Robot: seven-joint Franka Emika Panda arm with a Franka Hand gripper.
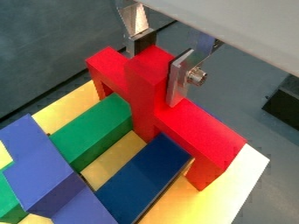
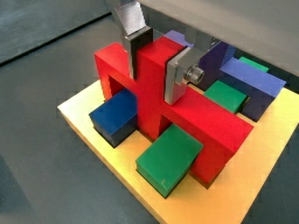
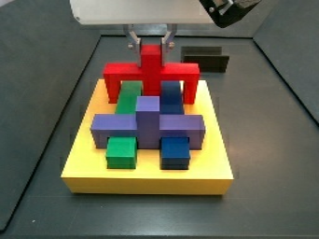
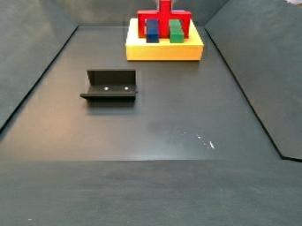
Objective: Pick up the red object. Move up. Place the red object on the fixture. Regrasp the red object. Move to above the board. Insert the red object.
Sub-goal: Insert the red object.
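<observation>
The red object (image 1: 149, 92) stands on the yellow board (image 3: 149, 168), its two legs down over a green block (image 1: 100, 131) and a blue block (image 1: 152, 171). My gripper (image 1: 160, 63) is shut on its central stem from above; the silver fingers (image 1: 184, 74) press both sides. It shows the same in the other wrist view, the gripper (image 2: 156, 59) on the red object (image 2: 158, 96). In a side view the gripper (image 3: 151, 44) holds the red object (image 3: 152, 73) at the board's far edge. The fixture (image 4: 109, 86) stands apart on the floor.
A purple cross-shaped block (image 3: 147, 121) sits mid-board, with a green block (image 3: 119, 151) and a blue block (image 3: 176, 151) nearer the front. In a side view the board (image 4: 165, 48) sits at the far end. Dark walls bound the floor.
</observation>
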